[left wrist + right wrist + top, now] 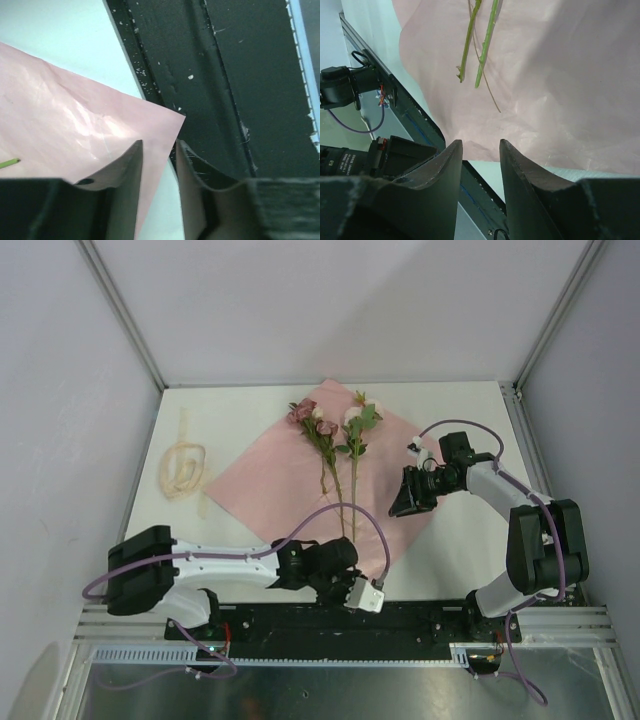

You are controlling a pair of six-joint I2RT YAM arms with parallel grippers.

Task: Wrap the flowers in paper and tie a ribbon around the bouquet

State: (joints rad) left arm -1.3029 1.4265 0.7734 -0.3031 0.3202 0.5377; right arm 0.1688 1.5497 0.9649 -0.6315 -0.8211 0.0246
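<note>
Table (pixel 230 410) holds flowers (pixel 355 430) lengthwise, heads far, stems near.

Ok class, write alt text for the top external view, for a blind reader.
Flowers lie on pink paper spread as a diamond on a white table. The left gripper is at its near corner, the right gripper by its right edge; a ribbon lies coiled left.

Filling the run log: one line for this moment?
paper: flat, unwrapped | flowers: on paper | ribbon: coiled beside paper | left gripper: open at paper's near corner | right gripper: open, empty
</note>
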